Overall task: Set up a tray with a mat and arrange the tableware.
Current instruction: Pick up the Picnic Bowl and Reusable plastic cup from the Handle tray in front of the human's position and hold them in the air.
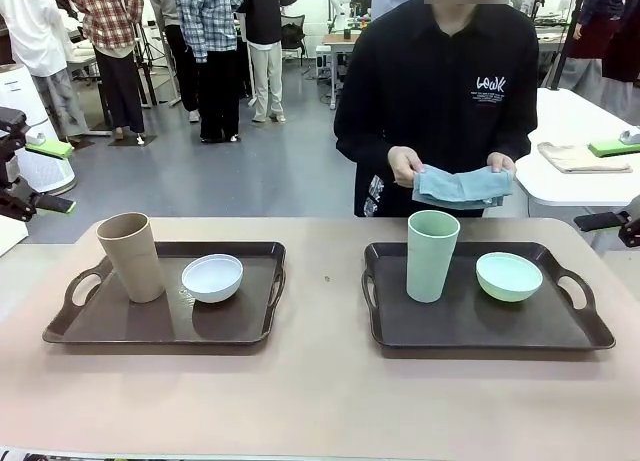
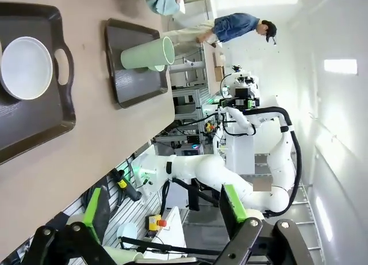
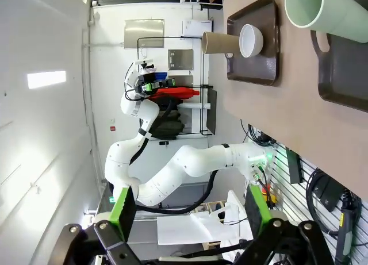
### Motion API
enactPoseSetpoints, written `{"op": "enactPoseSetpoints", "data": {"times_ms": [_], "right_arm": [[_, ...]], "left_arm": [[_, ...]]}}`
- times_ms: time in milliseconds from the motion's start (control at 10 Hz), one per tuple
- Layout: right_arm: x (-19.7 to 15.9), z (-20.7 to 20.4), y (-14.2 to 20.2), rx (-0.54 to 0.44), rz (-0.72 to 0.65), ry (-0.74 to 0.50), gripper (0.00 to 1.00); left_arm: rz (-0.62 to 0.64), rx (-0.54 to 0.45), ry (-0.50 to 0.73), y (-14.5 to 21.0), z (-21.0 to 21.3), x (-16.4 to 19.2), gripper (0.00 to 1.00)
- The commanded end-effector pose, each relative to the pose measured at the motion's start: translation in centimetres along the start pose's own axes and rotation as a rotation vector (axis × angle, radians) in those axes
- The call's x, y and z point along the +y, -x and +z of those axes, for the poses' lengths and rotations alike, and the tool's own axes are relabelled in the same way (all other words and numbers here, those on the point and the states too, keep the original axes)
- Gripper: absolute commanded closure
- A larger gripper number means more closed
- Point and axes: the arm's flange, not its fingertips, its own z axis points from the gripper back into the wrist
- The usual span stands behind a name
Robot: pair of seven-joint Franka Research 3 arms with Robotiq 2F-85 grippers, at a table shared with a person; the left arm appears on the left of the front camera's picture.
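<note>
Left tool point(image 2: 164, 196): green-padded fingers spread wide apart, nothing between them, held off to the side of the surface point(image 1: 320, 391).
Right tool point(image 3: 188, 196): fingers likewise wide apart and empty, held off the opposite side.
Surface: a tan top carrying two dark brown handled trays side by side, well apart, with bare space in front of them.
Left tray point(image 1: 120, 321): holds the tan cup point(image 1: 131, 257) upright at its left end and the white bowl point(image 1: 212, 277) just beside it, nearer the middle.
Right tray point(image 1: 470, 321): holds the green cup point(image 1: 432, 256) upright at its left end and the green bowl point(image 1: 509, 276) near it, toward the right handle.
Mat point(image 1: 462, 187): a folded blue-grey cloth, in the air beyond the far edge of the surface, behind the green cup, touching neither tray.
Person point(image 1: 440, 81): stands at the far side in a black shirt, right hand point(image 1: 404, 165) and left hand point(image 1: 502, 163) gripping the two ends of the mat.
Background: several people stand in a group on the grey floor, far left.
</note>
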Motion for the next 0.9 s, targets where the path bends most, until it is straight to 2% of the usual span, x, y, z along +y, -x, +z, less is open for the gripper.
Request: {"op": "enactPoseSetpoints", "data": {"times_ms": [0,800], "right_arm": [[-0.08,0.02,0.25,0.007,0.012,0.007,0.00],[-0.08,0.02,0.25,0.007,0.012,0.007,0.00]], "left_arm": [[0.013,0.014,-0.042,-0.11,0.31,0.05,0.00],[0.013,0.014,-0.042,-0.11,0.31,0.05,0.00]]}}
